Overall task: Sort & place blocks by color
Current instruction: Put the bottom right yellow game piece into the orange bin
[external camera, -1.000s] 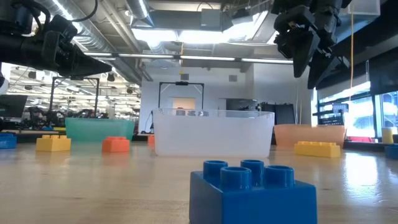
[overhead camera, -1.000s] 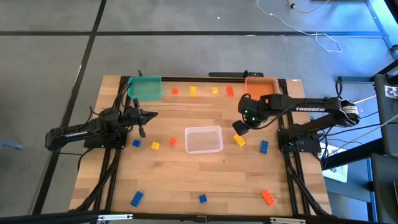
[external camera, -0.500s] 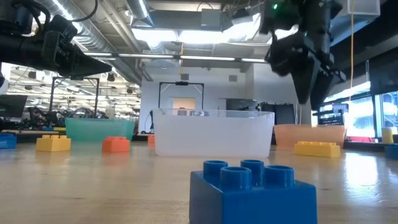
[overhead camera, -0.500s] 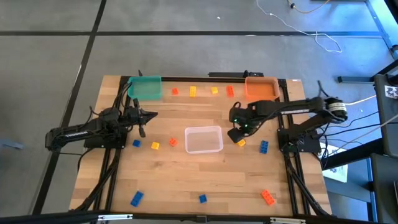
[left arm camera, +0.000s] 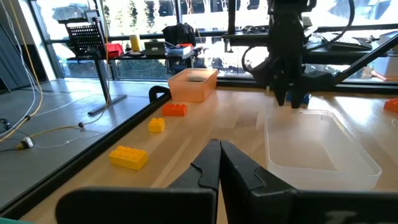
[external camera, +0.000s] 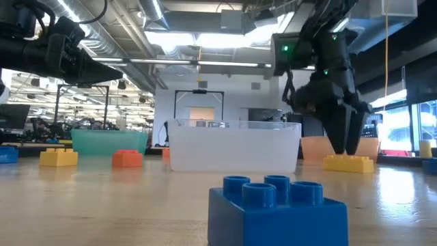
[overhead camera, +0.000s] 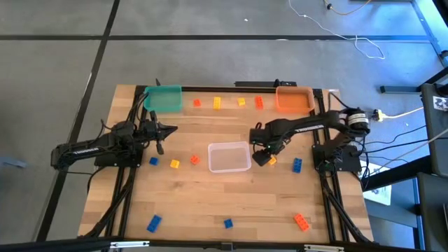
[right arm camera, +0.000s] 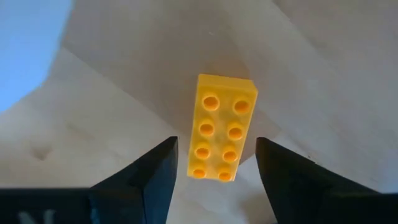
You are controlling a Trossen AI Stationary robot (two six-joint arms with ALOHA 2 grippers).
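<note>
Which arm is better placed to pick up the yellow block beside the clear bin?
Right. The right gripper hangs open directly over the yellow block, one finger on each side. The left gripper, fingers shut, waits far across the table near the teal bin.

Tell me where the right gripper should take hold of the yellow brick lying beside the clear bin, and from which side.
Best from straight above, on its two long side walls. The yellow brick lies flat, studs up, on bare wood, a little apart from the clear bin. The right gripper is open, with one finger on each long side, so closing across the narrow width should hold it.
</note>
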